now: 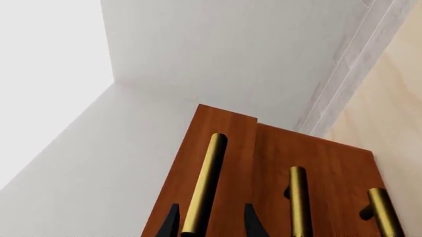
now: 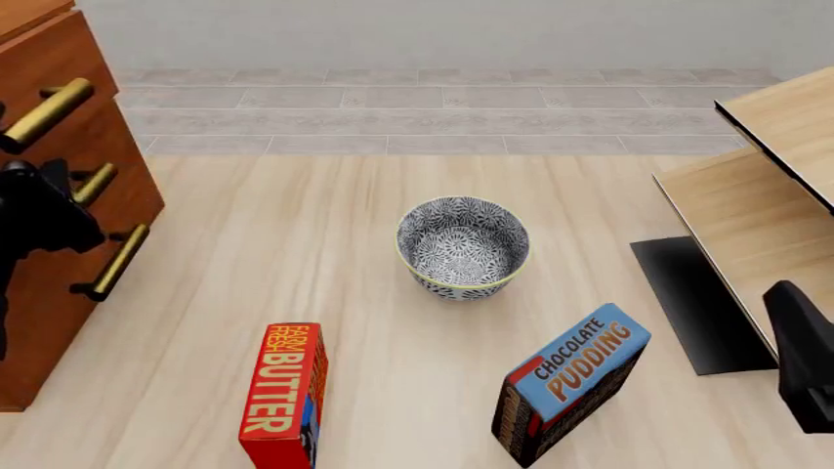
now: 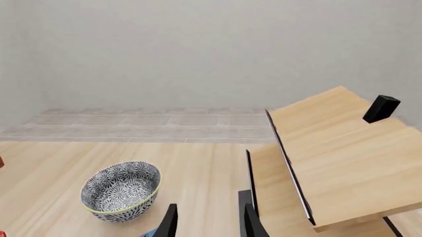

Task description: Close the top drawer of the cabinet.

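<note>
The reddish-brown cabinet (image 2: 65, 78) stands at the far left. Its top drawer (image 1: 224, 133) sticks out a little beyond the two drawer fronts below it. In the left wrist view my left gripper (image 1: 211, 224) is open, with one black finger on each side of the top drawer's brass bar handle (image 1: 207, 182) and a gap at each side. In the front view it (image 2: 46, 186) is a dark mass against the cabinet front, just below that handle (image 2: 46, 115). My right gripper (image 3: 209, 223) is open and empty, low at the right (image 2: 798, 357).
A patterned bowl (image 2: 463, 244) sits mid-table and shows in the right wrist view (image 3: 120, 190). A red butter box (image 2: 283, 396) and a blue chocolate pudding box (image 2: 571, 383) stand near the front. Pale wood furniture with black edges (image 2: 769, 186) fills the right.
</note>
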`<move>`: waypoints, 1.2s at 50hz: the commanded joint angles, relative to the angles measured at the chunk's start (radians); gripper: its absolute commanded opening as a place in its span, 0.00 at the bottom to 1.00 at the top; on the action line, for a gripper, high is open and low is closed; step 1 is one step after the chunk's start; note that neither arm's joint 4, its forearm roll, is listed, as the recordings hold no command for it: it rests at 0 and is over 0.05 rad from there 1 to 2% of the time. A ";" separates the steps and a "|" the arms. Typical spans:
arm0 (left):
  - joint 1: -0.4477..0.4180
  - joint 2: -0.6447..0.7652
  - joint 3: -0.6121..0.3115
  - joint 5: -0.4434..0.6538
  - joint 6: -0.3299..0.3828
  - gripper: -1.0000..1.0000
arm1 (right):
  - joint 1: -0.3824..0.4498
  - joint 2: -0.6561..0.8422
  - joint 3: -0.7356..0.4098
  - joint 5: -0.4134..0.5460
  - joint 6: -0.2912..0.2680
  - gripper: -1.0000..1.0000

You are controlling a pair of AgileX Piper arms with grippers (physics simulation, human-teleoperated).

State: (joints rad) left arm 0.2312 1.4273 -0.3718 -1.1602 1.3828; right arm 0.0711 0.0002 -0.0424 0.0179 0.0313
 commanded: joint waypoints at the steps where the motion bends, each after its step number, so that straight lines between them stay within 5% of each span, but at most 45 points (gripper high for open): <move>1: 0.036 -0.012 -0.007 -0.002 -0.006 1.00 | 0.000 0.000 0.001 -0.002 -0.001 1.00; 60: 0.083 -0.036 -0.020 0.030 0.004 1.00 | 0.002 0.000 -0.010 0.005 0.000 1.00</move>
State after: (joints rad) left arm 0.2746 1.4039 -0.3865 -1.1274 1.3876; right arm 0.0730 0.0002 -0.0470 0.0190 0.0302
